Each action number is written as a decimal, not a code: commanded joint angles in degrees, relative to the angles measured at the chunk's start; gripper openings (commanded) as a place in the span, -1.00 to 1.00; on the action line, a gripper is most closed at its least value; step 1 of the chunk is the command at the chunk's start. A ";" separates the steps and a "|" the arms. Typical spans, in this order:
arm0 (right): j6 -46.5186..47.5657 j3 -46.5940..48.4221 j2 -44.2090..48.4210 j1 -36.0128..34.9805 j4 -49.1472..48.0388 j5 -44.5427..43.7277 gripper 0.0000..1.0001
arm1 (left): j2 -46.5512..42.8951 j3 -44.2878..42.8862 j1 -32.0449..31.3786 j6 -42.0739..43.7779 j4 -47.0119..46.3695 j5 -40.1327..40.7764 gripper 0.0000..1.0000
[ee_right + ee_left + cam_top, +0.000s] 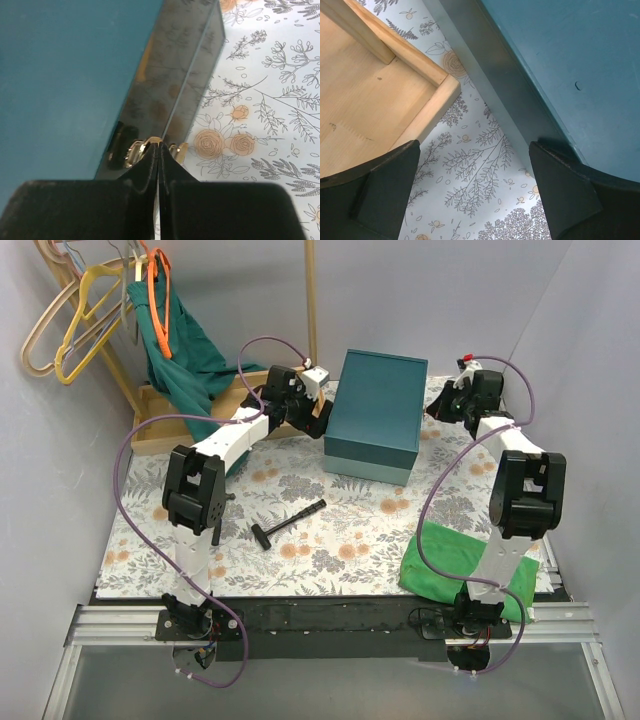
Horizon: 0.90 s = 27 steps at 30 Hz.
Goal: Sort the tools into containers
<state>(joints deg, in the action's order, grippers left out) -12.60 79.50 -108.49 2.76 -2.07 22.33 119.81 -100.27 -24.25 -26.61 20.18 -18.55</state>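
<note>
Top view: the black tool lies mid-frame on the floral desk, below the teal box. Left wrist: left fingers spread wide between wooden tray and box. Right wrist: right fingers pressed together at the box's brass latch.

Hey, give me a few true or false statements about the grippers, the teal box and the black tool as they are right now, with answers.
1. The left gripper is open, over the gap between the wooden tray and the teal box. True.
2. The right gripper is wide open. False: its fingers are pressed together, beside the box.
3. The black T-handle tool lies on the table, held by neither gripper. True.
4. The teal box's lid stands open. False: it is closed.
</note>
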 commanded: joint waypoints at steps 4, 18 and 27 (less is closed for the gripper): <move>-6.03 3.46 -4.28 -2.33 -3.83 4.41 -0.61 | -1.07 -2.91 -0.62 -1.86 -0.23 2.10 0.91; -8.14 2.32 -7.26 -0.65 -0.93 1.93 -0.14 | -1.51 -12.93 -0.01 -11.79 -2.17 11.26 0.96; -5.95 4.52 -11.57 -1.88 1.97 -3.41 -0.18 | 1.48 -14.87 -0.27 -11.54 1.00 3.96 0.96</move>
<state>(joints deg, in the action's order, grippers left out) -19.75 81.12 -118.67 2.22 -1.28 22.83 120.60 -114.06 -24.34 -38.00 19.22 -11.64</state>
